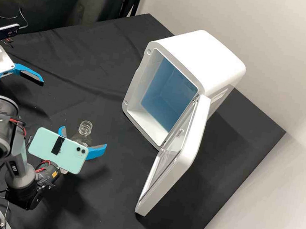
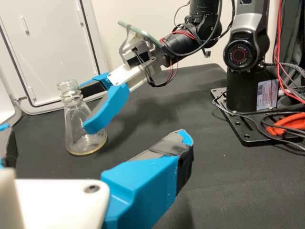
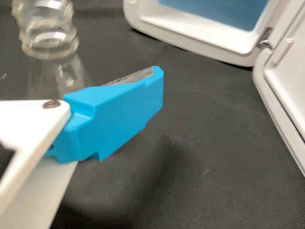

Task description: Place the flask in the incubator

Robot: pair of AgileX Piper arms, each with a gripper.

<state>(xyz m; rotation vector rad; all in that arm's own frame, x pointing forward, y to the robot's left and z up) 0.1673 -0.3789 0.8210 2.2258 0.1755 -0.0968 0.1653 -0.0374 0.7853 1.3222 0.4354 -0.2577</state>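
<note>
The flask (image 1: pixel 86 127) is a small conical one of clear glass with a ribbed neck and an open mouth. It stands upright on the black bench (image 1: pixel 92 54), just in front of the incubator's opening and a little apart from it. A faint yellowish ring shows round its base in the left wrist view.

The right gripper (image 1: pixel 83 139) lies low over the bench with its two blue fingers spread wide, one on each side of the flask's body. The jaws have not closed on the glass, and whether either finger touches it I cannot tell. A mint-green phone (image 1: pixel 58 150) sits on this arm's wrist, just behind the fingers.

The left gripper (image 1: pixel 16 87) hangs well apart from the flask, nearer the bench's far left. Its fingers are also splayed wide and hold nothing.

The incubator (image 1: pixel 208 61) is a white box with a pale blue interior, standing upright on the bench. Its door (image 1: pixel 176 161) stands swung open to one side.
</note>
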